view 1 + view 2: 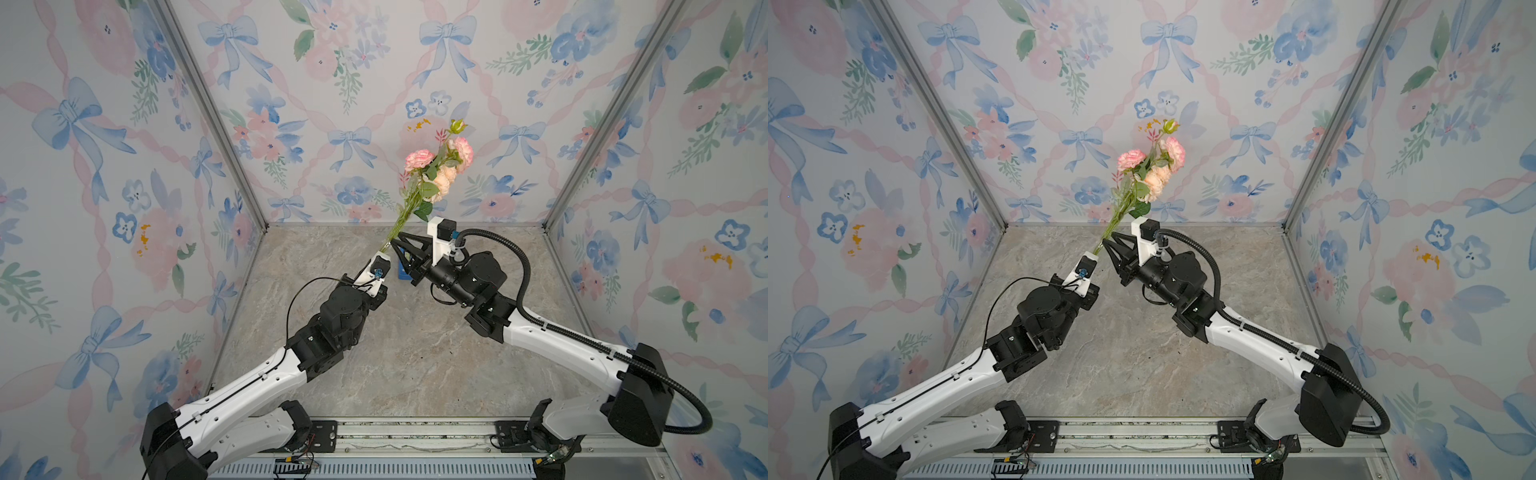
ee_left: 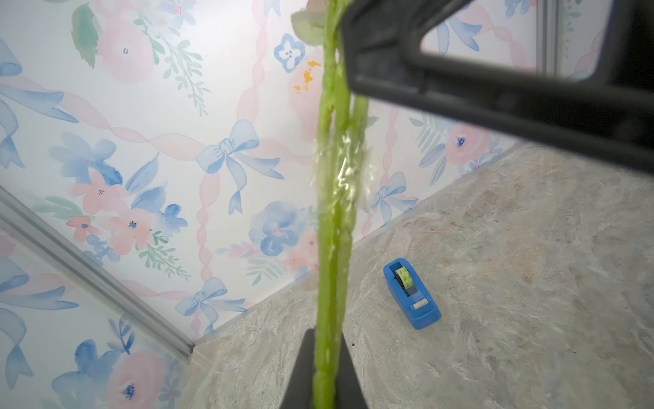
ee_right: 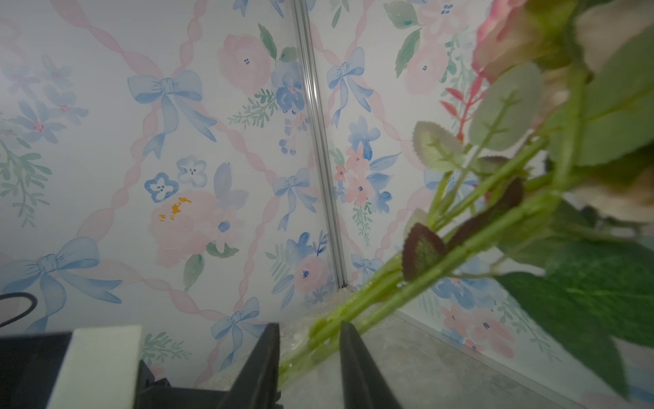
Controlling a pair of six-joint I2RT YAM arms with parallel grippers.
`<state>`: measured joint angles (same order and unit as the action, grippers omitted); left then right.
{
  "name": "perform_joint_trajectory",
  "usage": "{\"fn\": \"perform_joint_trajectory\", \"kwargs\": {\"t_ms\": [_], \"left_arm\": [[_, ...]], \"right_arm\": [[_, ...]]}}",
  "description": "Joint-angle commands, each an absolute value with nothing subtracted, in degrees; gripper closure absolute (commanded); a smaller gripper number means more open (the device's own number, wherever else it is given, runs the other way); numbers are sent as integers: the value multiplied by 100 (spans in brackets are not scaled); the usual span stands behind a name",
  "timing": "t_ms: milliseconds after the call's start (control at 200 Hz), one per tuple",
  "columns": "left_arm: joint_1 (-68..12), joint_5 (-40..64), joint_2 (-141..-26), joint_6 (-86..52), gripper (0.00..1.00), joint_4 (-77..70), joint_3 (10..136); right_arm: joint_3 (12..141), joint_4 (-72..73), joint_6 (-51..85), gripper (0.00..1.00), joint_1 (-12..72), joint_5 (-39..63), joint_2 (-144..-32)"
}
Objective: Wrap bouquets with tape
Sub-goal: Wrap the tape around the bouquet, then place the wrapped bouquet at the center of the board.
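Three walls close the scene in both top views: a back wall [image 1: 374, 83], a left wall [image 1: 83, 208] and a right wall [image 1: 706, 187]. All are papered in a pale watercolour print of blue bows, a pink ribbon lattice, pink and blue blossoms and green sprigs. Grey metal runs up the corners as a left post [image 1: 217, 124] and a right post [image 1: 610, 116], slanting out toward the upper edge of the frame. The desk [image 1: 415, 365] fills the lower middle, a matt stone-look surface veined in grey and beige. Along its near edge, at the bottom of the frame, lies a silver rail [image 1: 415, 432], with a slotted grey strip [image 1: 415, 469] just below. The light is soft and even.
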<state>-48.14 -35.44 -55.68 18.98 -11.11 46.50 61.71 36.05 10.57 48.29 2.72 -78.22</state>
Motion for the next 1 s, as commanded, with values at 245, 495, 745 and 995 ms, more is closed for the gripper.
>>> {"fn": "perform_joint_trajectory", "kwargs": {"t_ms": [245,495,745,995], "left_arm": [[-4468,-2793,-5248,1409,100,-1432,4482],[-4465,-2736,-5079,1442,100,-1613,4314],[-4473,-2770,-5016,1468,100,-1630,4167],[-4465,-2758,-5070,1499,100,-1713,4157]], "right_arm": [[6000,3312,1569,48,5179,-220,-7517],[6614,3701,2300,44,5360,-275,-8380],[6909,4141,2793,46,5387,-281,-8791],[7202,4224,3159,73,5379,-114,-9186]]}}
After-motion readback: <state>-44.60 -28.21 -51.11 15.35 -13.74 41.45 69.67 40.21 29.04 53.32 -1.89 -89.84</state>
